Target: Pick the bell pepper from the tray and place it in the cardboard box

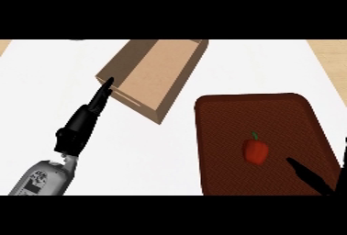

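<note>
A red bell pepper [256,150] with a green stem lies on the dark brown tray [224,119], slightly left of its middle. The open cardboard box [146,92] stands at the back left of the tray, tilted on the white counter. My right hand [310,177] comes in at the lower right over the tray, fingers straight, a short way right and below the pepper, not touching it. My left hand [88,120] is at the left, fingers straight and pointing up towards the box's near left corner. It holds nothing.
The white counter [136,156] spreads between the box, the tray and my left forearm [44,179]. A wooden strip [332,55] shows at the far right edge.
</note>
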